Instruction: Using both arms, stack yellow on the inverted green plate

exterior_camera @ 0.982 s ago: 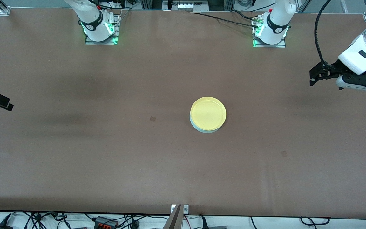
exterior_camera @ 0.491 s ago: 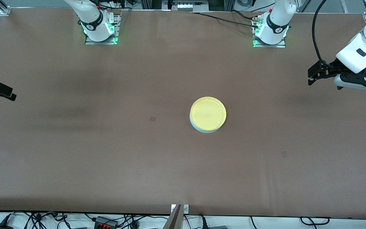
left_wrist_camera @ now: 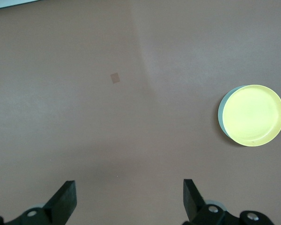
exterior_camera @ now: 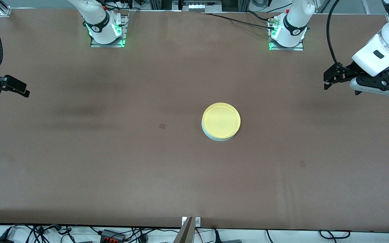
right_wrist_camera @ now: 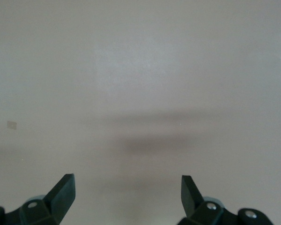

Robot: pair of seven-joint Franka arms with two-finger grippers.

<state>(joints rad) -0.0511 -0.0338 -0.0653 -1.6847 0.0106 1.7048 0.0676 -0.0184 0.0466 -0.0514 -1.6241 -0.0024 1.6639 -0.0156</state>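
Cables (exterior_camera: 62,233) and a dark plug block (exterior_camera: 111,234) lie along the table's edge nearest the front cam., off the brown table (exterior_camera: 113,175). Next in, two small dark square marks on the cloth: one (exterior_camera: 302,163) toward the left arm's end, one (exterior_camera: 162,126) a little farther from the cam. and toward the right arm's end. Near mid-table sits the stack: yellow plate (exterior_camera: 221,120) rim-up on top of the green plate (exterior_camera: 210,134), of which only a thin pale crescent shows at the edge nearer the cam.; the yellow sits slightly off-centre on it; whether the green one is inverted can't be told. Left wrist view shows the same pair, yellow plate (left_wrist_camera: 253,115) over green plate (left_wrist_camera: 221,114), well apart from that gripper. Farther up, left gripper (exterior_camera: 329,77) hangs in the air over bare cloth at the left arm's end, fingers spread wide, holding nothing (cf. wrist view, left gripper (left_wrist_camera: 129,197)). Right gripper (exterior_camera: 20,89) hangs over bare cloth at the right arm's end, likewise spread & empty (right gripper (right_wrist_camera: 128,191)). Farthest: both arm bases, right (exterior_camera: 105,28) and left (exterior_camera: 287,32), w/ green lights lit.
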